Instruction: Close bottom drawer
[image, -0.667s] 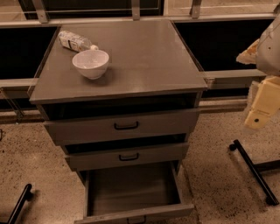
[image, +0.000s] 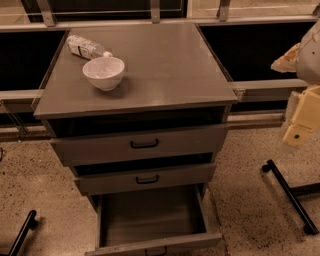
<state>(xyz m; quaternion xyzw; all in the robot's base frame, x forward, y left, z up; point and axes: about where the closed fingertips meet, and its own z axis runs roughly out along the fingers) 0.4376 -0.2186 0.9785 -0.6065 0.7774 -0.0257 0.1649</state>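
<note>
No text, brand or number could be read. The plastic bottle (image: 86, 47), lying at ten o'clock on the cabinet top (image: 165, 65), bore a label whose print could not be made out. The gripper (image: 295, 137) hung at three o'clock of the view.

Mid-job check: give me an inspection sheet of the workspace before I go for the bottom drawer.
Surface: cabinet top, grey, holds two items.
Job's things: bottom drawer pulled far out, tray empty.
Clutter: white bowl and a lying bottle, back left on the top.
Gripper: gripper at the right edge, beside the cabinet, touching nothing.
Cables: nothing seen.
Surroundings: top drawer and middle drawer partly out; black stand legs on the speckled floor.
</note>
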